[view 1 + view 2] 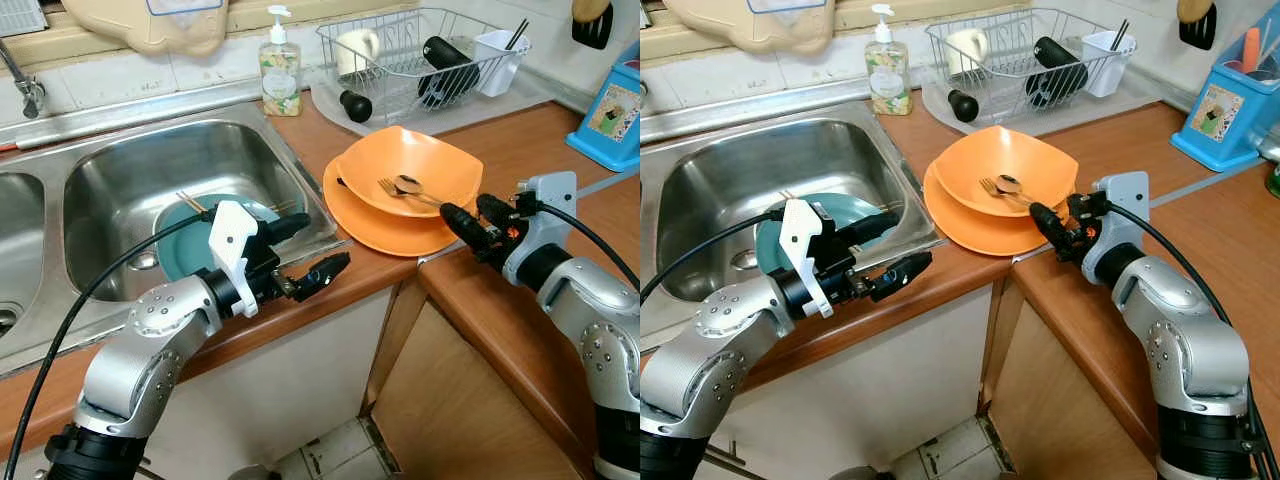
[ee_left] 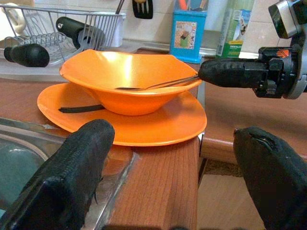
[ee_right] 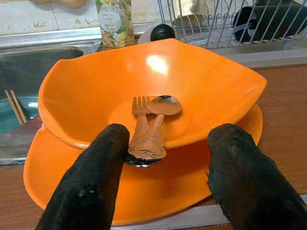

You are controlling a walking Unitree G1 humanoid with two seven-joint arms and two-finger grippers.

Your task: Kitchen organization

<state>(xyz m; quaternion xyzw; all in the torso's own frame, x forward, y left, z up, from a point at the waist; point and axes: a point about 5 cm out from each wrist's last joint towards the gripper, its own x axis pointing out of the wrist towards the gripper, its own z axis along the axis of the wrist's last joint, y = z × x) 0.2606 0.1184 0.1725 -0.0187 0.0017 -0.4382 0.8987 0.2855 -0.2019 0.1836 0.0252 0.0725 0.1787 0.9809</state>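
Observation:
An orange bowl (image 1: 415, 165) sits on an orange plate (image 1: 385, 228) at the counter's front edge. A copper fork and spoon (image 3: 148, 122) lie in the bowl, their handles sticking out over its rim. My right gripper (image 1: 465, 210) is open at the bowl's right side, and its fingers (image 3: 91, 182) straddle the handle ends without touching them. Over the counter edge between sink and plate, my left gripper (image 1: 327, 240) hangs open and empty, pointing at the plate. A thin black handle (image 2: 81, 108) lies on the plate under the bowl.
The steel sink (image 1: 120, 170) holds a teal plate (image 1: 185, 250) with chopsticks. A soap bottle (image 1: 280, 70) and a dish rack (image 1: 420, 55) with a mug and dark items stand behind. A blue utensil holder (image 1: 612, 110) is at the far right.

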